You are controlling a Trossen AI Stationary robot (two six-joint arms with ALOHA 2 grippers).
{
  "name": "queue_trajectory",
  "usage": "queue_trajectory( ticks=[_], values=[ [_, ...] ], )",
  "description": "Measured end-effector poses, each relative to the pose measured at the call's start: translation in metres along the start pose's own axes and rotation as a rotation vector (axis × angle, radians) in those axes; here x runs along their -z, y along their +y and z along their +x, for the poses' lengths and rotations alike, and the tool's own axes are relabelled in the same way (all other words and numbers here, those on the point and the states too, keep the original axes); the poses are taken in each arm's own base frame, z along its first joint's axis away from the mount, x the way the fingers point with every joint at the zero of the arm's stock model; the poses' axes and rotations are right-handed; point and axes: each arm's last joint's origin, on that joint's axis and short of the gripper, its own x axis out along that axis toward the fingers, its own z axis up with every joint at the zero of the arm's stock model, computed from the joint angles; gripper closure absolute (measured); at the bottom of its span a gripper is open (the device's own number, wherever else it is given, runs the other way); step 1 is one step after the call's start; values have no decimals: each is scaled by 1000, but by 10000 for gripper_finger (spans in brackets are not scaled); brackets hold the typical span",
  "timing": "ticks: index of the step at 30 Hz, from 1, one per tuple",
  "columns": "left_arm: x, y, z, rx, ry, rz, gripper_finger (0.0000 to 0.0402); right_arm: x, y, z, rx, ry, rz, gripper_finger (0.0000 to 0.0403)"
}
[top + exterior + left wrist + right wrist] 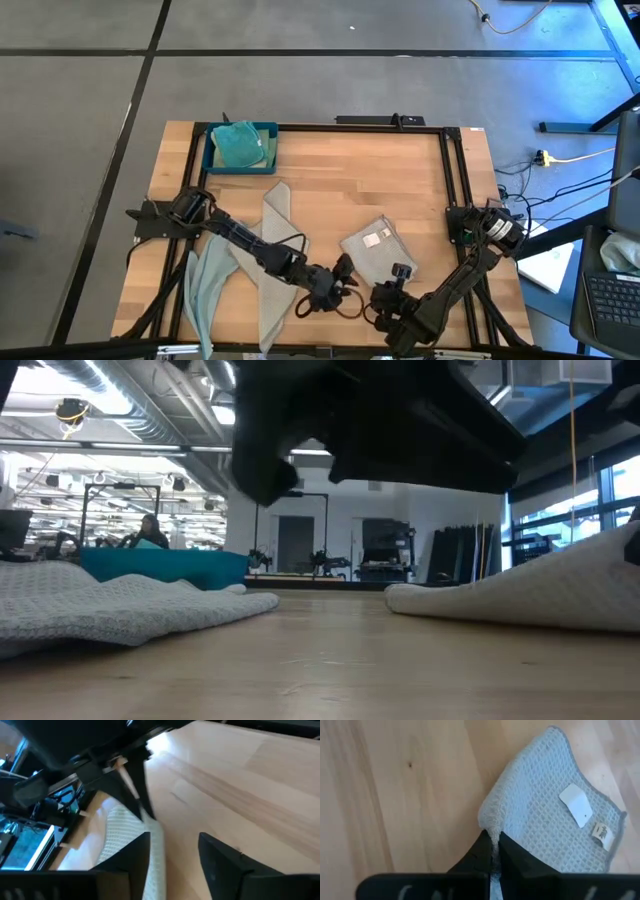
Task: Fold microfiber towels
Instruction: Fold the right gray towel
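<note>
A light grey microfiber towel (378,248) with a white label (576,805) lies folded on the wooden table, right of centre. My right gripper (396,284) is shut on its near corner. My left gripper (175,852) stands open just left of it, above the table, with a raised edge of that towel (156,862) beside one finger. Another grey towel (272,262) and a pale one (205,290) lie spread at the near left. A teal towel (238,143) rests in the dark blue tray (212,160). My right gripper pinches the grey towel's near corner (491,831) between its two fingers, slanting down from the table's near side. The cloth is bunched there; how many layers, I cannot tell. That corner is raised, and the labelled part lies on the table. My left gripper: I cannot tell whether its finger (131,851) touches the raised edge.
The tray stands at the far left corner of the table. A black frame (448,180) runs along the table's far and right sides. Bare wood (350,190) lies in the middle and toward the far edge. The two arms are close together at the near edge.
</note>
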Motion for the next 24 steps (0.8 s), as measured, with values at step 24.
queue_trajectory(
  ticks=[24],
  values=[
    [39,8,30,3,59,-124,185,-34,1,-3,-54,-51,-1,387]
  ],
)
